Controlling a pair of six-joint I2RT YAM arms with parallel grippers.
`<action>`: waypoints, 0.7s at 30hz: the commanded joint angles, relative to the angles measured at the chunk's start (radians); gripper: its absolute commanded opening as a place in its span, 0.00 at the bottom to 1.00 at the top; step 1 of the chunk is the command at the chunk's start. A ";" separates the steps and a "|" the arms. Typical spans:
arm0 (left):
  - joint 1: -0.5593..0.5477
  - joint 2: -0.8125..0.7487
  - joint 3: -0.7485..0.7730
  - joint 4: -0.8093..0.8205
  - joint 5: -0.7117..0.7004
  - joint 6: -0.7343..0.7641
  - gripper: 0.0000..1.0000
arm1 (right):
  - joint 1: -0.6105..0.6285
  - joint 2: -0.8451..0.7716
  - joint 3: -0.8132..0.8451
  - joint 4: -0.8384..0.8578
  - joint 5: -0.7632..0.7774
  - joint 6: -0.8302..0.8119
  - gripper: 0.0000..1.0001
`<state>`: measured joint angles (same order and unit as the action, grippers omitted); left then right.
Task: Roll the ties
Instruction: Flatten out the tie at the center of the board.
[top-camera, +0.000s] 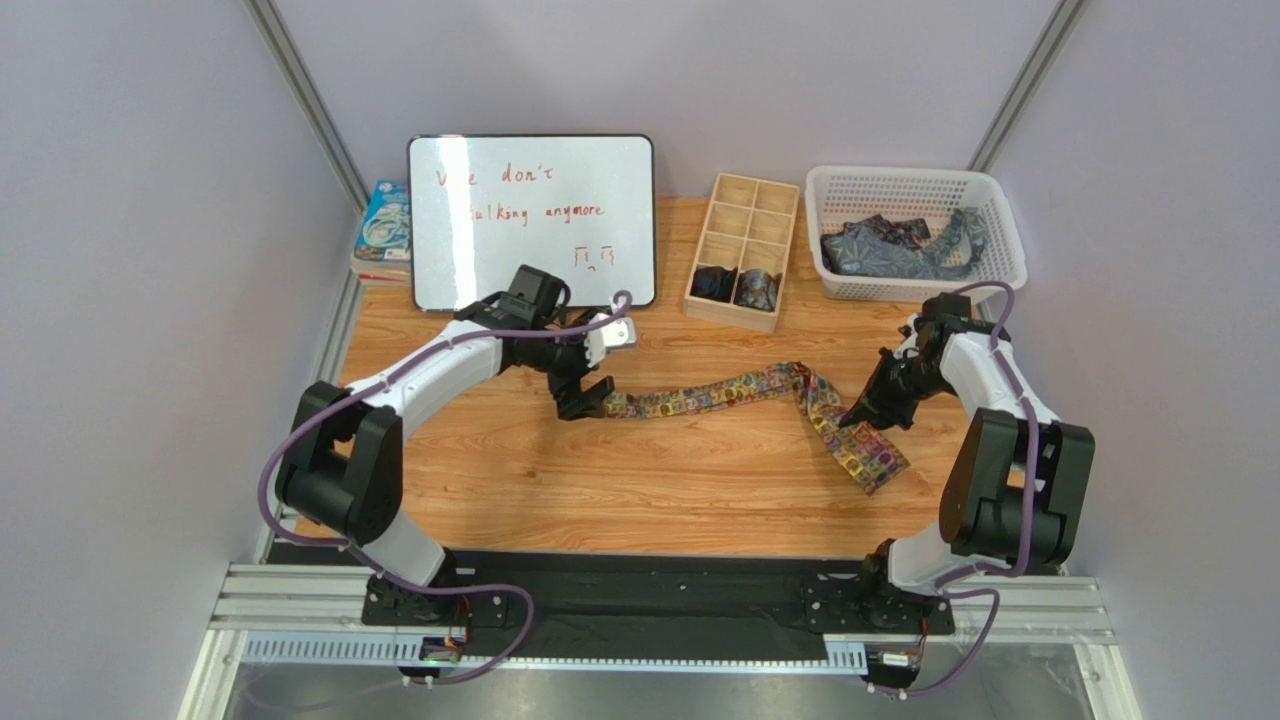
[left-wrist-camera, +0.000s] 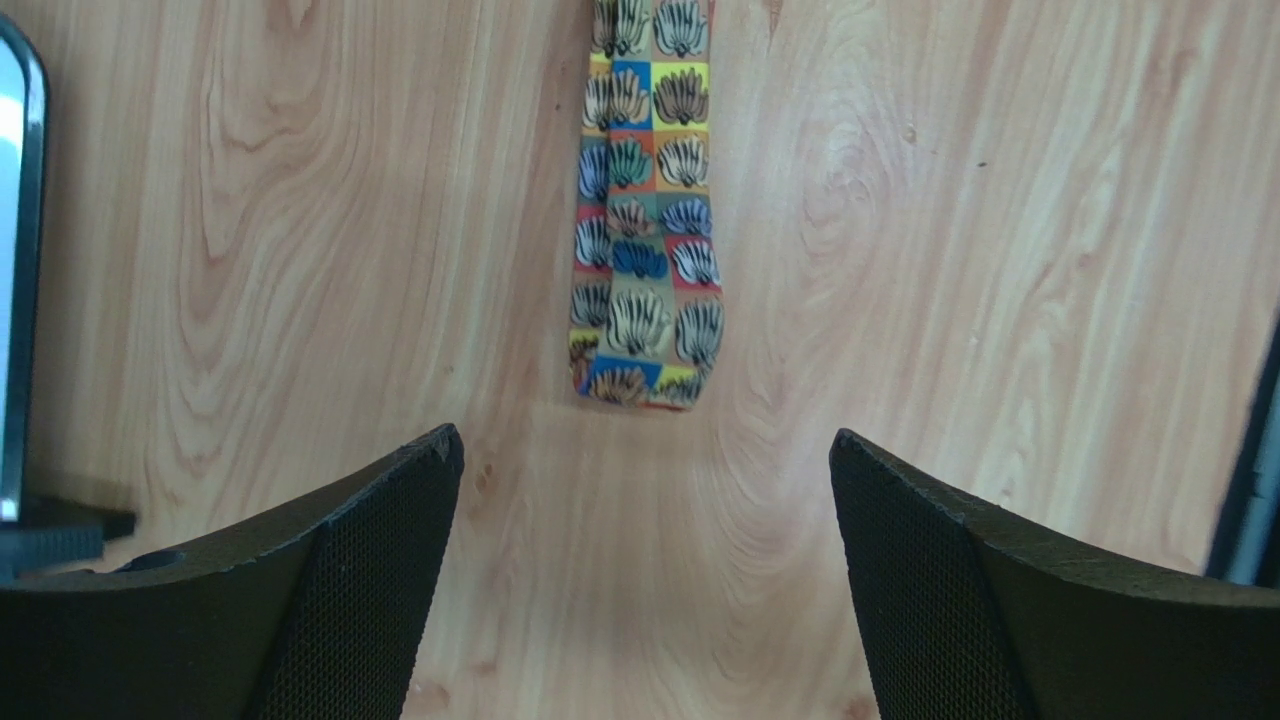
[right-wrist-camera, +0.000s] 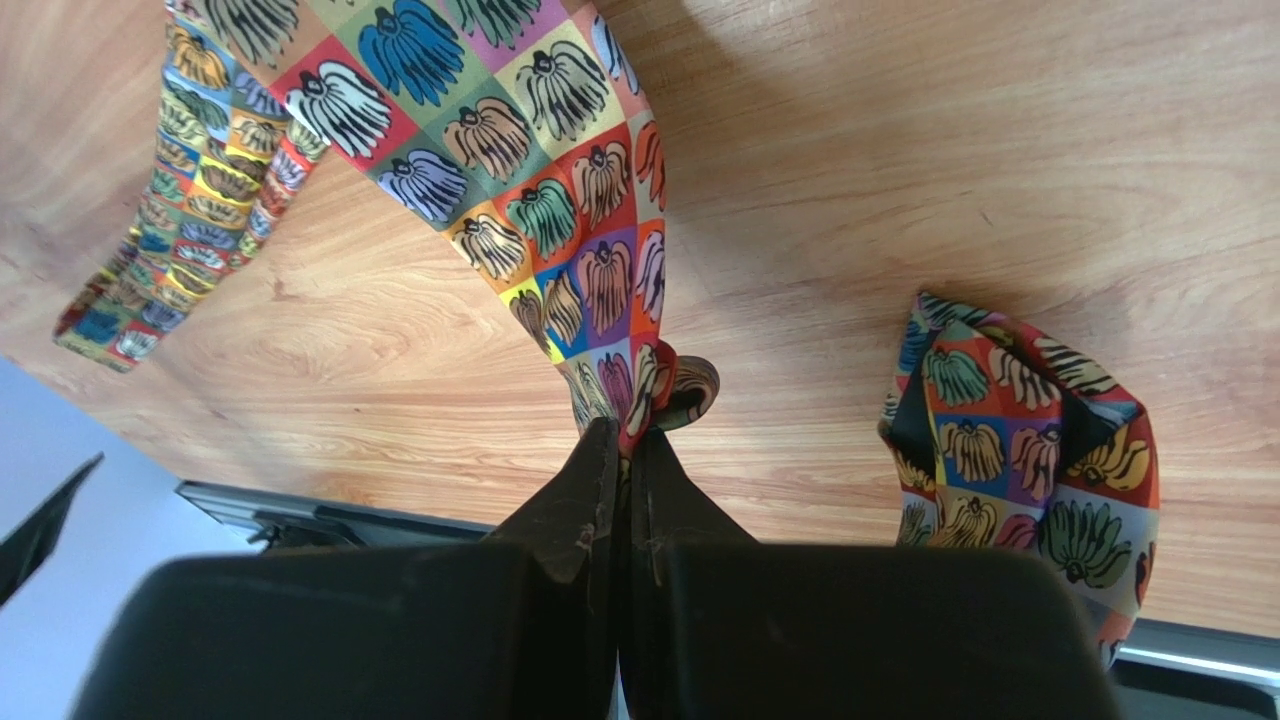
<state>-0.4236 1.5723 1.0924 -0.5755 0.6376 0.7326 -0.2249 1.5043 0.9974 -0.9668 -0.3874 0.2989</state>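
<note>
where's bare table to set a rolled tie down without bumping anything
The widest bare patch of table is the near strip, bordered by the tie behind and the black base rail in front. A smaller patch lies between the divider box and the right gripper. The back edge is crowded: whiteboard, box, basket.

Overhead camera looks down across the table (top-camera: 601, 495); both wrist cameras hover close, seemingly sharing the patterned tie (top-camera: 721, 395).

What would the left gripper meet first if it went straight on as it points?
Likely the multicoloured tie, its narrow end centred ahead of the open left gripper; possibly bare table just short of it, depth unclear.
</note>
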 joint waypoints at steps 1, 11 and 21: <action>-0.061 0.054 0.064 0.138 -0.071 0.079 0.97 | -0.008 0.031 0.043 0.022 -0.034 -0.113 0.00; -0.129 0.189 0.112 0.057 -0.190 0.183 0.71 | -0.008 0.108 0.107 0.020 -0.062 -0.213 0.01; -0.127 0.181 0.003 -0.147 -0.300 0.320 0.32 | -0.008 0.149 0.173 -0.035 0.007 -0.334 0.24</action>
<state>-0.5503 1.7771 1.1564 -0.6090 0.3901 0.9539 -0.2279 1.6493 1.1091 -0.9741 -0.4194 0.0536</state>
